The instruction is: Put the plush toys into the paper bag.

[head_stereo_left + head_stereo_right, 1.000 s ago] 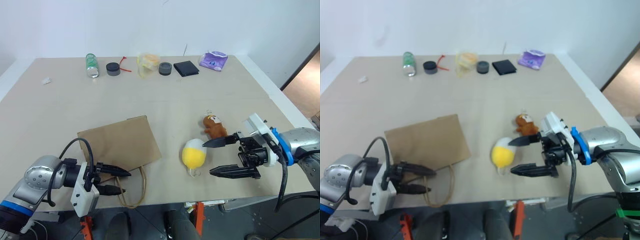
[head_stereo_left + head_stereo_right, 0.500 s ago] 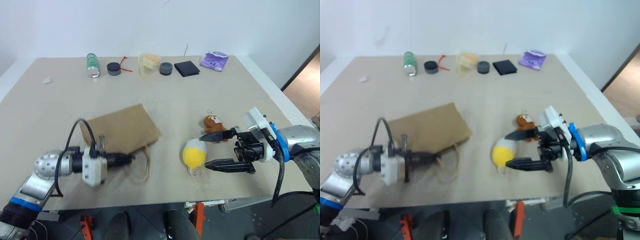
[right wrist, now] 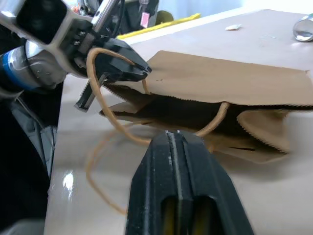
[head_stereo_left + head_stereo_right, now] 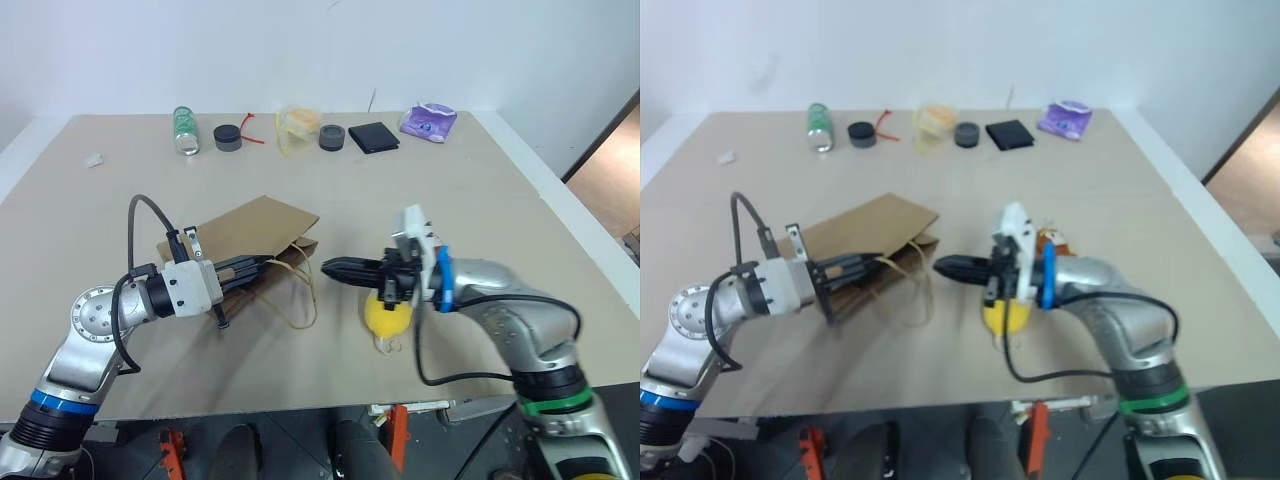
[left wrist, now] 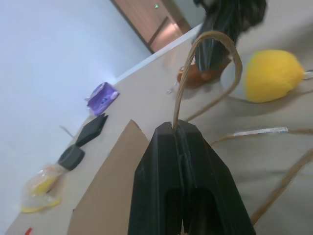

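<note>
The brown paper bag (image 4: pixel 250 235) lies on its side, its mouth raised and facing the right arm. My left gripper (image 4: pixel 262 264) is shut on one thin handle loop (image 5: pixel 205 44) and holds it up. My right gripper (image 4: pixel 330 267) is shut and points at the bag's mouth. A second loop (image 3: pixel 105 115) runs right past its tips; whether it is pinched I cannot tell. The yellow-and-white egg plush toy (image 4: pixel 388 312) lies on the table under the right hand. The brown bear plush toy (image 4: pixel 1052 240) sits just behind that hand, mostly hidden.
Along the table's far edge stand a green bottle (image 4: pixel 183 130), two dark round lids (image 4: pixel 227 137), a yellowish plastic wrapper (image 4: pixel 297 124), a flat black square (image 4: pixel 372 136) and a purple packet (image 4: pixel 428 120). A white scrap (image 4: pixel 93 160) lies far left.
My left gripper shut on the handle, rose and pulled the bag's mouth up. My right gripper swung left over the yellow toy toward the bag and went from open to shut.
</note>
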Controlling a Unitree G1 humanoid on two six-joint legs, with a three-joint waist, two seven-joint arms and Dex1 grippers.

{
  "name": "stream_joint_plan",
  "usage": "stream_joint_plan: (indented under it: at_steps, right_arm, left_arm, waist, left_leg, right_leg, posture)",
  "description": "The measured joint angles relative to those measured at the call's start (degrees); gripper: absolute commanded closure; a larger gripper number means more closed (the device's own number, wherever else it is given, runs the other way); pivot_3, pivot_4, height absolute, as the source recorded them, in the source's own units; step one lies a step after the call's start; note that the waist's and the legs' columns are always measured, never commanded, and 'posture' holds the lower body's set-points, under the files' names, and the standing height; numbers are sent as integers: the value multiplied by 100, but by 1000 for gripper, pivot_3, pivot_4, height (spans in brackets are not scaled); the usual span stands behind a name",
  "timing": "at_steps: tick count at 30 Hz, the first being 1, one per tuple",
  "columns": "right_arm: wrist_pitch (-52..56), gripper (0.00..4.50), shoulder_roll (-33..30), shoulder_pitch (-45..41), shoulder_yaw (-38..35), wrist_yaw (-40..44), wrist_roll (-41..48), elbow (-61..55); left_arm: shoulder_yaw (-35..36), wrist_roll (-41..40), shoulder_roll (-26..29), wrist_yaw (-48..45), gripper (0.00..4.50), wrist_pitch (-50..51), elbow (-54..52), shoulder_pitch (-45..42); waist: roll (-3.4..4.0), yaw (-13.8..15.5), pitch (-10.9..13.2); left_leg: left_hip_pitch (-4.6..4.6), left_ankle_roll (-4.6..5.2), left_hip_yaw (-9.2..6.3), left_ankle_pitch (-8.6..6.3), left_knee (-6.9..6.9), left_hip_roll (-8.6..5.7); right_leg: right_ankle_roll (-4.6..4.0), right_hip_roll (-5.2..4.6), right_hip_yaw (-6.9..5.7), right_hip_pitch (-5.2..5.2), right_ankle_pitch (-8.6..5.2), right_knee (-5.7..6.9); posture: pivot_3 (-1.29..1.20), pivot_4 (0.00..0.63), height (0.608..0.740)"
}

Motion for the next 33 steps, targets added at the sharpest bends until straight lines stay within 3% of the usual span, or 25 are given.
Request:
stream_joint_plan:
  at_steps: [14,28,33]
  right_arm:
    - [-1045,4446,2155,-592,509,-1166,-1261,2337]
    - [-563,4446,2245,-537,880,-1647,-2151,2549]
    - [-553,4446,2254,-538,886,-1626,-2182,2541]
  left_arm:
    - [98,87,-247,143,4500,183,-297,79]
    - [1029,485,-891,1615,4500,371,-290,-367]
    - [1071,568,-967,1883,4500,405,-292,-485]
  waist:
    - [-3,-2,-2]
    - [-26,3,-21]
    - [-26,3,-22]
  left_leg:
    - [1,3,-1,2,-3,3]
    - [5,4,-4,3,-3,4]
    - [6,4,-5,3,-4,4]
  right_leg:
    - [-4,6,0,-1,6,1]
    - [-4,8,-1,5,8,1]
    - [-4,9,-1,5,8,1]
  posture:
    - [0,150,740]
    - [0,150,740]
    - [0,150,740]
